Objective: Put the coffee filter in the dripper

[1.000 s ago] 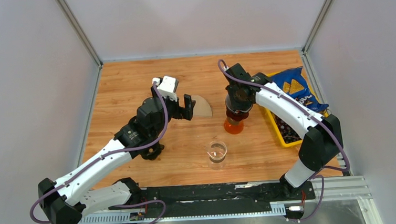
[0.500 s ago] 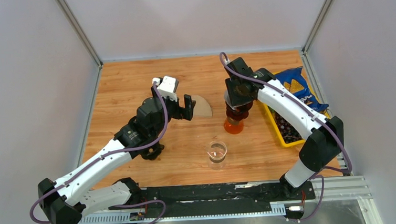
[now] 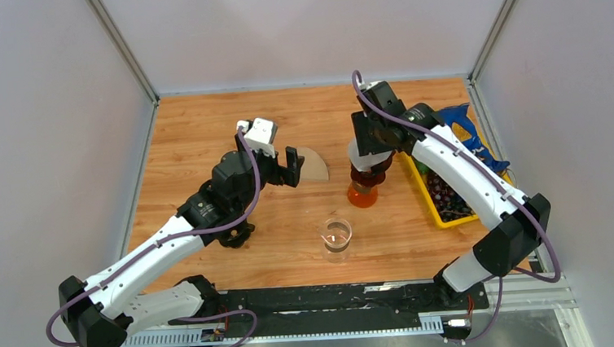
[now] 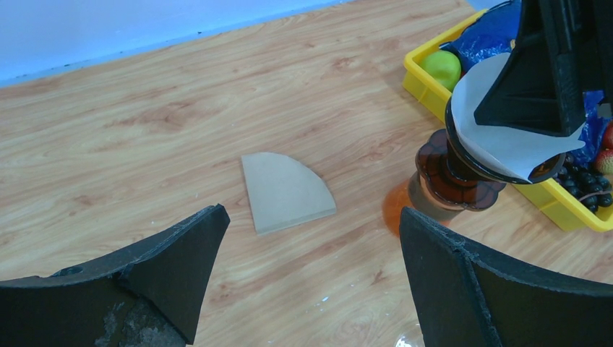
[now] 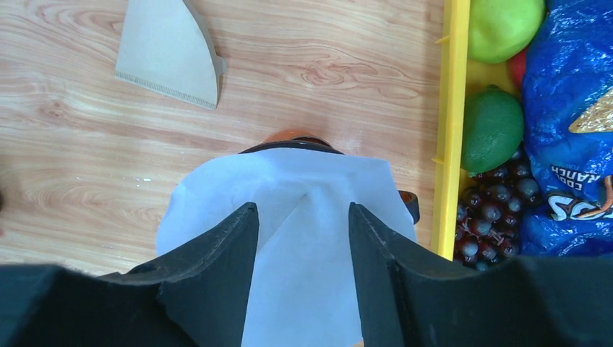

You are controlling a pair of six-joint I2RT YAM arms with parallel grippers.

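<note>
Left arm [image 3: 143, 262]: white link shells, black joint housings.
Right arm [image 3: 459, 175]: same white shells and black joints.
Cable [image 3: 253, 177]: purple, one per arm, routed outside the links in loose loops.
Wrist camera [image 3: 260, 132]: white box.
Left gripper [image 4: 312, 224]: two matte black wedge-shaped fingers [image 4: 166, 253], edges scuffed.
Right gripper [image 5: 302, 211]: two black tapered fingers.

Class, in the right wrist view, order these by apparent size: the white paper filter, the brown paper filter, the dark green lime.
1. White paper filter, largest, though it is nearest the camera.
2. Brown paper filter, flat on the wooden table.
3. Dark green lime, in the yellow tray.
</note>
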